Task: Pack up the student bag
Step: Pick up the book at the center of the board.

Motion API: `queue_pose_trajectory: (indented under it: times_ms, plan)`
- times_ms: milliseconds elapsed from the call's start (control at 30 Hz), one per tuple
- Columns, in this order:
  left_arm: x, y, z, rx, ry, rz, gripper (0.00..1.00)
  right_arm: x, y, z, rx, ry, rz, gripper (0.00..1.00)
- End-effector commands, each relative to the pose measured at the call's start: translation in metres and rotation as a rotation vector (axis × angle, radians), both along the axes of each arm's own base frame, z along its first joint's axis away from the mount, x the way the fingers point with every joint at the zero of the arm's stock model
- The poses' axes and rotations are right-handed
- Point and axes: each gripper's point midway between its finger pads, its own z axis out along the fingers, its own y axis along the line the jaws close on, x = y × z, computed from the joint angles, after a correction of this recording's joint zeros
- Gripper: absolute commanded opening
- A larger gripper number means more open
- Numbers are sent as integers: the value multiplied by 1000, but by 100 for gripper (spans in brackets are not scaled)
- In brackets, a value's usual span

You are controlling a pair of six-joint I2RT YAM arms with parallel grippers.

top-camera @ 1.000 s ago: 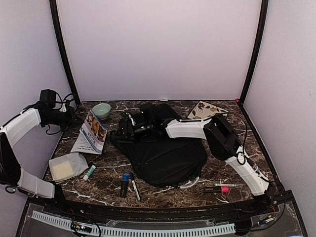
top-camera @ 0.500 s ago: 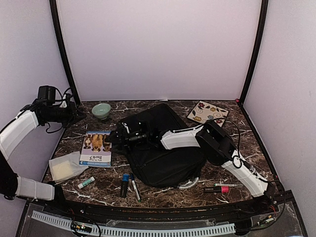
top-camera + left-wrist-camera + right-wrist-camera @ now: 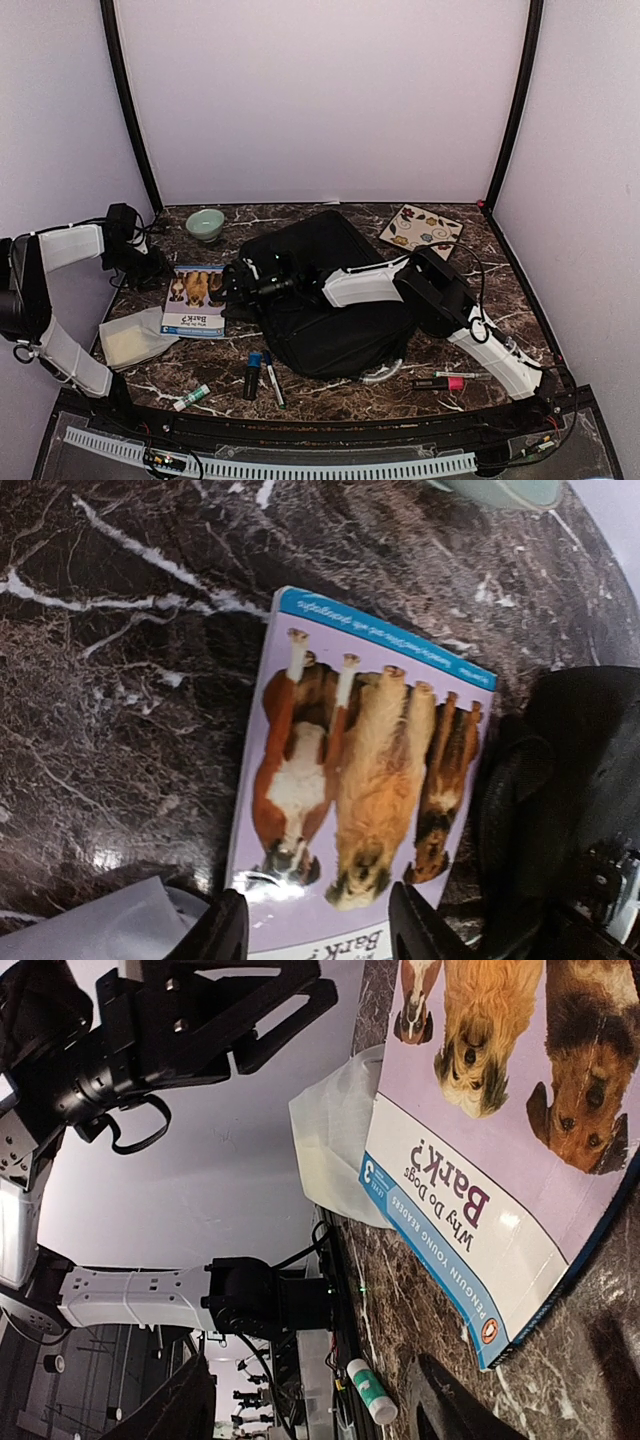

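Overhead, you see the large black soft fabric backpack [image 3: 340, 310] lying flat in the middle of the tabletop [image 3: 320, 388]. The right claw [image 3: 238, 283] is at its left edge, and the left claw [image 3: 150, 266] is near the purple dog picture-book [image 3: 195, 298]. Left wrist: your fingers [image 3: 222, 932] spread wide, empty, over that book. Right wrist: fingers [image 3: 450, 1405] likewise parted, holding nothing.

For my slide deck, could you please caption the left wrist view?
Left pincer open above a dog-cover book on the marble table, beside the student bag.
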Motion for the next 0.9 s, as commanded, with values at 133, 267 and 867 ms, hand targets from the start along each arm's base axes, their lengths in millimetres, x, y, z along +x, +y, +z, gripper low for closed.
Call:
queue_pose_trajectory:
  times_ms: [133, 267, 867]
  plan:
    - [4, 19, -30, -29, 41, 1, 57, 6, -17, -88, -164, 105, -28, 65]
    - [1, 18, -39, -86, 59, 2, 60, 11, -15, -91, -170, 77, -33, 65]
    - [2, -18, -58, -397, 44, -65, 36, 16, -25, -114, -200, 118, -54, 65]
